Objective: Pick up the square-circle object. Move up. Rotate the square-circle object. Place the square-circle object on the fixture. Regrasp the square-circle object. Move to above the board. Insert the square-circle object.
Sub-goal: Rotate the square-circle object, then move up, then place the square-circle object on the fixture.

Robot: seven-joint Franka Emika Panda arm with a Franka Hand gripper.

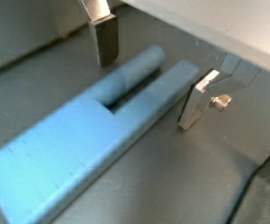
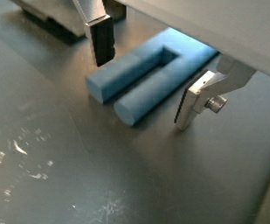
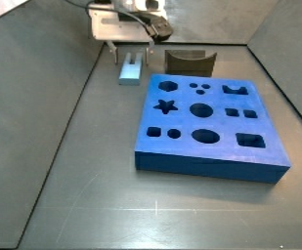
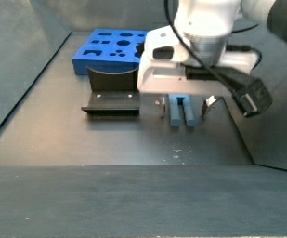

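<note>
Item one, the gripper (image 2: 148, 74): I see it low over the floor, fingers (image 1: 106, 39) spread wide and holding nothing, one plate on each side of the piece.

Item two, the square-circle object (image 1: 85, 131): I log it lying flat on the grey floor, between the fingers, apparently untouched.

Item three, the fixture (image 3: 188, 62): just beside the object.

Item four, the board (image 3: 207, 128): flat, close by.

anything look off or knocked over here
Nothing stands out. The square-circle object lies flat on the floor between the open claw fingers, not yet gripped. The fixture stands upright beside it, and the board lies flat, with no visible damage.
</note>
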